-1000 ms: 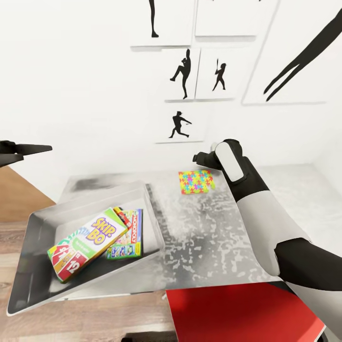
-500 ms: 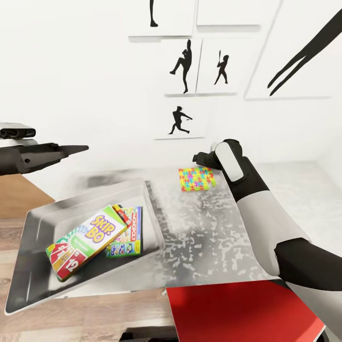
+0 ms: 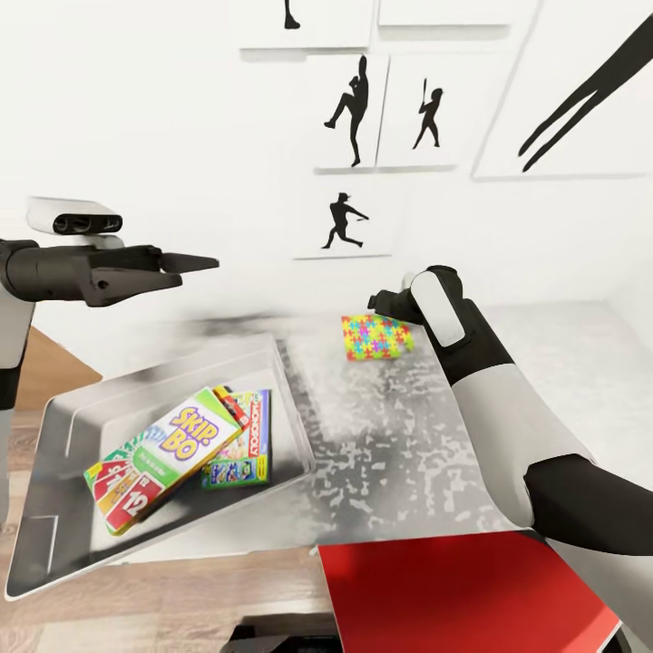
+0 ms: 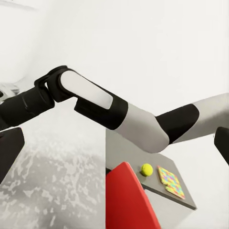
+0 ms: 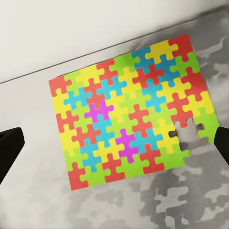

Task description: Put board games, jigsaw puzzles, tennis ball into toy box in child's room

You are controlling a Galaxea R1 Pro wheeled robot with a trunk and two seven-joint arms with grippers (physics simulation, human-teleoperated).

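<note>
Over at the left, our toy box [image 3: 54, 535] already holds the board games [image 3: 186, 444] — left gripper [image 3: 195, 264] open and empty, right gripper [image 5: 114, 143] open above a jigsaw puzzle [image 5: 131, 110]; the other puzzle [image 4: 171, 181] and the tennis ball [image 4: 146, 169] are left too.

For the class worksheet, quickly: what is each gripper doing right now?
Left gripper: open, holding nothing.
Right gripper: open above the jigsaw puzzle, not gripping it.

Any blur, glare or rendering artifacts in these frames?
Head view: table top shows blotchy speckle, smeared dark near the toy box back edge; Skip-Bo box print sharp. Right wrist view: jigsaw puzzle slightly soft. Left wrist view: tennis ball crisp, wall flat white, no glare.
</note>
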